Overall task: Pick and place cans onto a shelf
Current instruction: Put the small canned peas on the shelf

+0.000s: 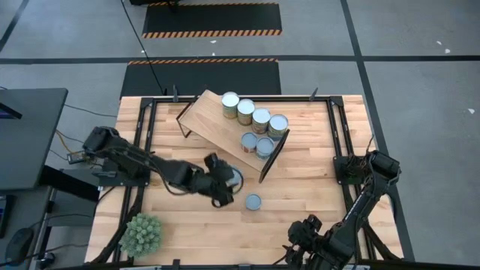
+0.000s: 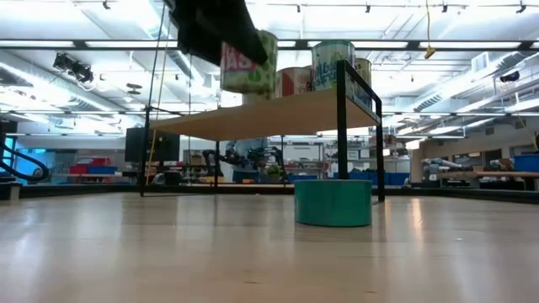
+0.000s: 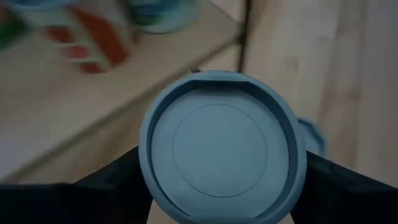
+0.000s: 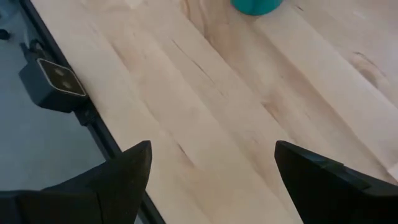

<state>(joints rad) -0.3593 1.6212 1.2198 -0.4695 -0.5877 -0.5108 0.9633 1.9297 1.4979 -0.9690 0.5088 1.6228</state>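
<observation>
My left gripper (image 1: 227, 184) is shut on a can with a blue-grey top (image 3: 221, 146) and a green, white and red label (image 2: 249, 64), lifted off the table near the shelf's near edge. The shelf (image 1: 214, 120) is a skewed light-wood board on black legs that bears several upright cans (image 1: 261, 118). One teal-sided can (image 1: 253, 202) stands on its base on the table; it also shows in the low view (image 2: 333, 202). My right gripper (image 4: 211, 168) is open and empty above the table's near right corner (image 1: 296, 238). My left gripper pinches the can's side wall just under the top rim (image 3: 146, 163) between its two fingers (image 3: 118, 183), one on each opposite side. The fingers come at a slant, about halfway between straight down and level. The can sits upright, top up, lifted clear of the table (image 2: 249, 64).
A spiky green plant ball (image 1: 142, 234) sits at the near left corner. A black frame (image 1: 341, 127) runs round the tabletop. Bare wood (image 1: 315, 187) lies between the shelf and my right arm.
</observation>
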